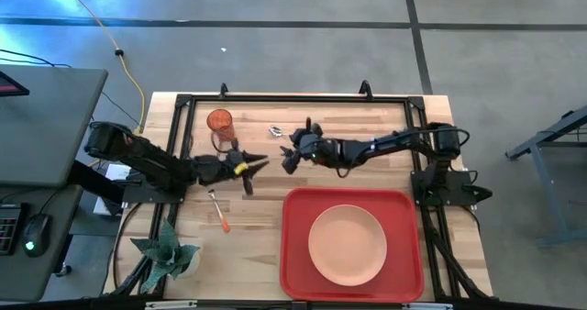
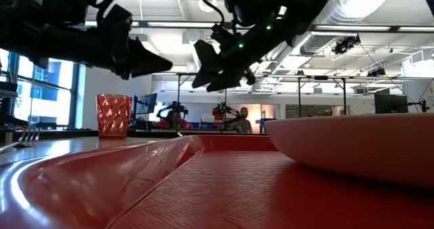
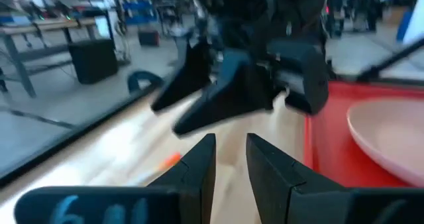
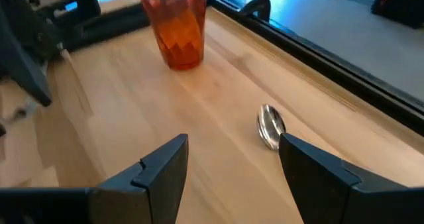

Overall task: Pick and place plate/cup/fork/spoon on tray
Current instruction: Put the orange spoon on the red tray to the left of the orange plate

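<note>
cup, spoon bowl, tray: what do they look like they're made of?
Cup: translucent orange-red with a faceted wall that light passes through, likely plastic, possibly glass.
Spoon bowl: bright, mirror-like silver, looks like polished metal.
Tray: glossy red with a smooth moulded rim and fine-textured floor, probably plastic.

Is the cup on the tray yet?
No, the cup stands on the bare wooden table near its far edge, well apart from the tray, which holds only the plate.
</note>
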